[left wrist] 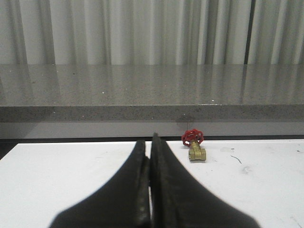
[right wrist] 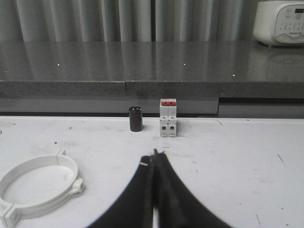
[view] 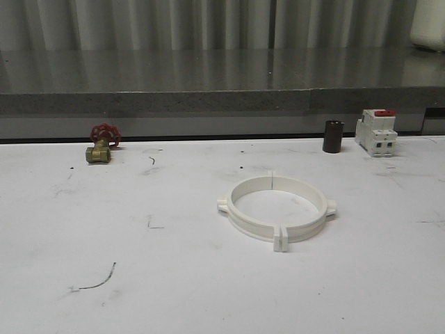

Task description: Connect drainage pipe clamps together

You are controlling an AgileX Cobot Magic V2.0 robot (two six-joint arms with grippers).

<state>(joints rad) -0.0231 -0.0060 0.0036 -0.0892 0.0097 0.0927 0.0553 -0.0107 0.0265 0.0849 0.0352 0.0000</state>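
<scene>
Although both halves of the drainage pipe clamps (view: 277,208) are already set as one ring right of table centre, nearer the right gripper (right wrist: 154,154), both it and the left gripper (left wrist: 151,142) are closed, empty.

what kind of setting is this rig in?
Probably a lab or workshop bench: a scuffed white table holding hardware samples, a brass valve, a breaker and the joined pipe clamps, with a grey counter behind.

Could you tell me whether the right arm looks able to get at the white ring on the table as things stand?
Probably yes: the right gripper is shut and holds nothing, and the white ring lies on bare table with nothing between them.
</scene>
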